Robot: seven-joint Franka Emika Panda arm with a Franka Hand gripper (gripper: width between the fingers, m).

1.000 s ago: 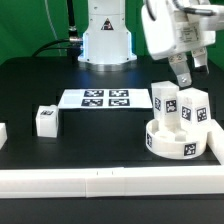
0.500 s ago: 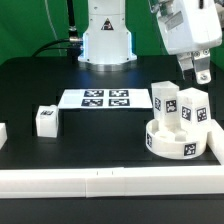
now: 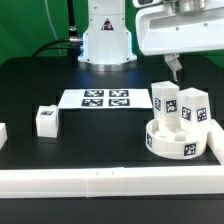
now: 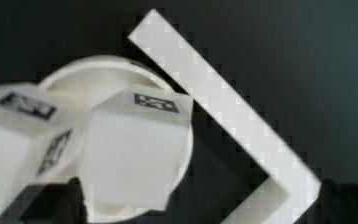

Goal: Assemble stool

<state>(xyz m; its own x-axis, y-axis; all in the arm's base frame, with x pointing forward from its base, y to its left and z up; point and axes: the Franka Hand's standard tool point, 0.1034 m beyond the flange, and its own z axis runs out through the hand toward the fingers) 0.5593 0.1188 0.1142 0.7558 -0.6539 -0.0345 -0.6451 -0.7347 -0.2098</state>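
Observation:
The round white seat (image 3: 178, 143) lies flat at the exterior view's right. Two white tagged legs stand on it, one on the left (image 3: 165, 101) and one on the right (image 3: 194, 106). A third leg (image 3: 45, 120) lies alone on the black table at the left. My gripper (image 3: 177, 68) hangs above and just behind the seat, empty and touching nothing. In the wrist view the seat (image 4: 114, 75) and both legs (image 4: 137, 150) fill the left half of the frame, and two dark fingers show, one at each bottom corner, so the jaws stand apart.
The marker board (image 3: 105, 98) lies mid-table. A long white rail (image 3: 100, 181) runs along the front and turns up beside the seat at the right (image 3: 215, 150); its corner shows in the wrist view (image 4: 247, 110). The robot base (image 3: 105, 35) stands behind.
The hand has turned at the wrist, with its fingertips drawn back from the right-hand leg. The seat and the legs have not moved.

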